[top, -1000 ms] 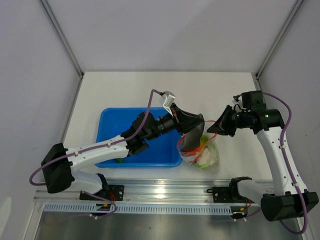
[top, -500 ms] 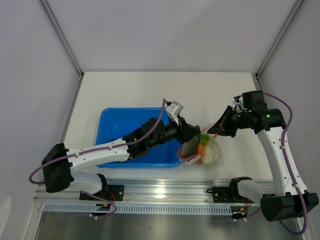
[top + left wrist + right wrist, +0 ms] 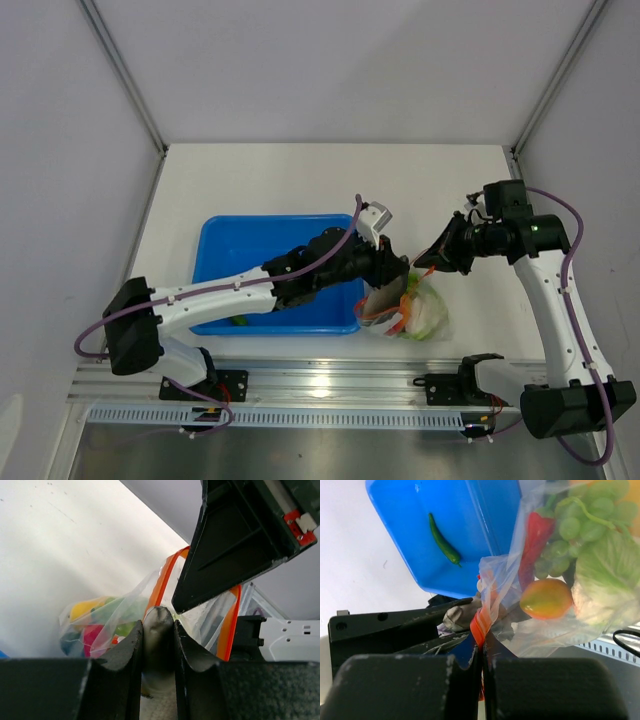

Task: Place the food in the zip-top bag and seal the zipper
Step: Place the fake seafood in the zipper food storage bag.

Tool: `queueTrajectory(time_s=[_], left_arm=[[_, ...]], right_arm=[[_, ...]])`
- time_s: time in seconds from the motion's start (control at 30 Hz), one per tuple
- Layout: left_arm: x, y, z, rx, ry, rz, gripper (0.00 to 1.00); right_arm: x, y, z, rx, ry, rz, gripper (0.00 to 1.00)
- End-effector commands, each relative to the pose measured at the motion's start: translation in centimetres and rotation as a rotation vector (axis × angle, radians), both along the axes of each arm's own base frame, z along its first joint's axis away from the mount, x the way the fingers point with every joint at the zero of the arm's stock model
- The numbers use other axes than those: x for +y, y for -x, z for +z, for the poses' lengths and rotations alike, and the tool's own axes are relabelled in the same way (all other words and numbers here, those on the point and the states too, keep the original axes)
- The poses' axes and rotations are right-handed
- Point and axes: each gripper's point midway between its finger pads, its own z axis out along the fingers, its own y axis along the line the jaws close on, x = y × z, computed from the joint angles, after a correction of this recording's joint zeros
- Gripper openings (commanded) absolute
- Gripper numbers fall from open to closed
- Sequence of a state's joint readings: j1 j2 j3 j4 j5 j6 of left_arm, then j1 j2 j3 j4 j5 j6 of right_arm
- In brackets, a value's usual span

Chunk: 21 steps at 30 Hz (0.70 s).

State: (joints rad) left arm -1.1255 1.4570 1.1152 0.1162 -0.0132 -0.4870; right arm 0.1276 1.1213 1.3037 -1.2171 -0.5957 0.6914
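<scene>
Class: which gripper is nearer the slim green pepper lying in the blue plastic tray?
Left. The left gripper, gripping a grey toy fish, is at the tray's right edge, right of the pepper; the right gripper pinches the clear bag's orange strip, farther right.

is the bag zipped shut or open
Open: the zipper strips stand apart in the left wrist view; the right gripper pinches one.

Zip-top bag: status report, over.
Right gripper shut on zipper. Left gripper shut on grey fish at zip-top bag mouth. Thin green chili lies in blue tray. Nothing blocking.
</scene>
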Motion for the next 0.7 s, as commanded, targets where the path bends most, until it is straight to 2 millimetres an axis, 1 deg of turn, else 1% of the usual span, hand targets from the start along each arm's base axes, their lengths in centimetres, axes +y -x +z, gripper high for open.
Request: queueTrajectory(time_s=[0.0,0.1,0.17,0.2,0.23,0.27,0.33,0.43,0.47,0.53,0.67], left_arm=[[0.2,1.5,-1.5,-0.04,-0.078,-0.063,0.01],[0.0,2.3,-2.3,-0.069,-0.13,-0.099,0.01],[-0.3,2.9,-1.8,-0.084,-0.112,-0.125,0.01],[-0.2,3.0,-2.0,-0.085,-0.114,-0.131,0.0],[0.0,3.2,-1.5,-0.094,-0.101,-0.13,0.01],[0.2,3.2,-1.4,-0.102,-0.096,-0.128,0.0],[0.3,3.3,-0.1,-0.139,-0.062,-0.134,0.01],[0.7,3.5,0.2,-0.141,-0.085,-0.146,0.01],[0.6,3.3,1.2,-0.144,-0.07,-0.13,0.01],[1.0,2.7,2.1,-0.108,-0.048,-0.074,0.01],[1.4,1.2,6.7,-0.083,0.073,0.033,0.01]], right_arm=[[0.2,-1.0,2.9,-0.091,-0.034,-0.003,0.0],[0.1,-0.9,2.6,-0.072,-0.024,0.003,0.0],[0.0,-0.9,2.2,-0.064,-0.007,0.006,0.0],[-0.2,-0.9,2.1,-0.064,0.003,0.007,0.0],[-0.4,-1.0,2.1,-0.074,0.021,0.003,0.0],[-0.6,-1.0,2.0,-0.075,0.034,0.003,0.0],[-1.2,-1.2,1.8,-0.088,0.081,0.002,0.0],[-1.9,-1.1,1.7,-0.107,0.131,0.012,0.0],[-2.1,-1.1,1.7,-0.117,0.145,0.01,0.0],[-2.5,-0.9,1.7,-0.133,0.168,0.014,0.0],[-2.6,0.0,1.3,-0.133,0.173,0.025,0.0]])
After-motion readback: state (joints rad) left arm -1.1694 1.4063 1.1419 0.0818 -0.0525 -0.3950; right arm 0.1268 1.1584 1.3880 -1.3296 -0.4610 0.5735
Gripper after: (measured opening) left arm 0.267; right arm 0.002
